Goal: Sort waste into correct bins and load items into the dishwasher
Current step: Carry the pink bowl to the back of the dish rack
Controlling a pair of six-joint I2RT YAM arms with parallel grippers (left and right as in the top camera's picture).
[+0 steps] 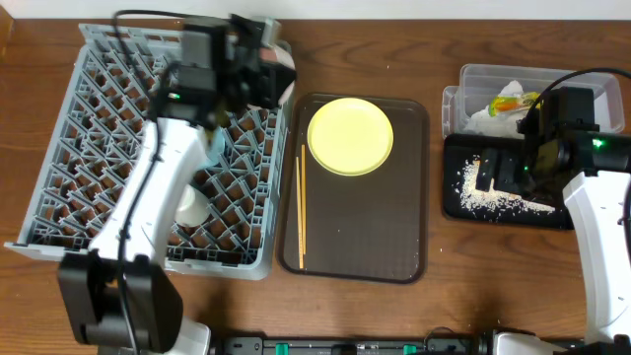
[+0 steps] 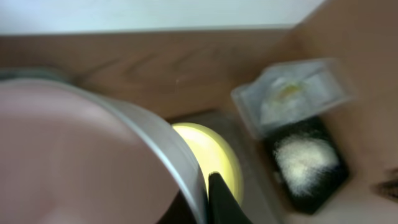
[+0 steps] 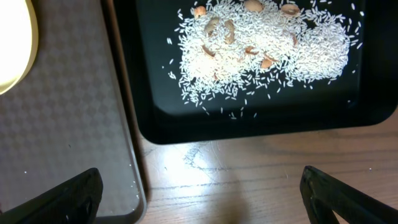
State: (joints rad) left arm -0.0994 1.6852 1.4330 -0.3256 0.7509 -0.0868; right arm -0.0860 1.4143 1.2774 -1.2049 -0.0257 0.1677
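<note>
My left gripper (image 1: 258, 71) is over the far right corner of the grey dish rack (image 1: 89, 138), shut on the rim of a white bowl (image 1: 281, 77). In the left wrist view the bowl (image 2: 74, 155) fills the left side, with a black finger (image 2: 219, 200) on its rim. The yellow plate (image 1: 350, 136) and the chopsticks (image 1: 301, 212) lie on the brown tray. A white cup (image 1: 190, 207) stands in the rack. A bluish piece (image 1: 213, 150) shows under my arm. My right gripper (image 3: 202, 199) is open and empty over the black tray (image 3: 249, 124), which holds rice scraps (image 3: 261, 46).
The brown serving tray (image 1: 385, 247) lies in the middle between the rack and the bins. The clear tub (image 1: 582, 84) at the far right holds the snack wrapper (image 1: 511, 101) and white tissue (image 1: 486, 118). The black tray (image 1: 458, 202) sits right in front of it.
</note>
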